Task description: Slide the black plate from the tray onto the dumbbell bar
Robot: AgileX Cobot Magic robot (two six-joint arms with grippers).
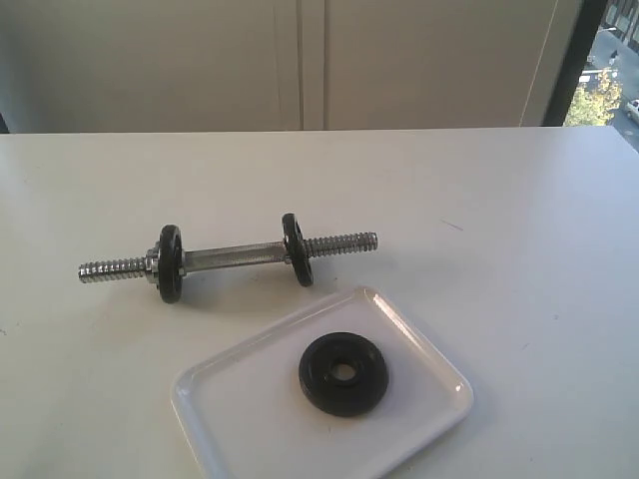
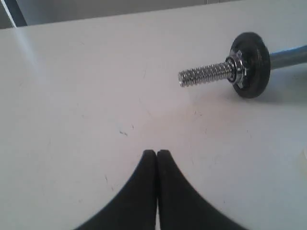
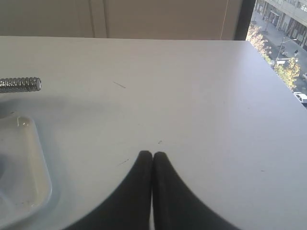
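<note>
We have the black plate lying flat in the tray, about centre. The dumbbell bar is on the tabletop just beyond the tray, not touching, carrying a left disc and a right disc. The left claw is pressed together, empty; right claw same, well above the table, out to the right of the tray.

The black plate looks matt and a little grainy. The tray is glossy white and smooth, maybe plastic or glazed ceramic. The dumbbell bar is shiny metal with threaded ends. The table is smooth matt white with fine scratches.
</note>
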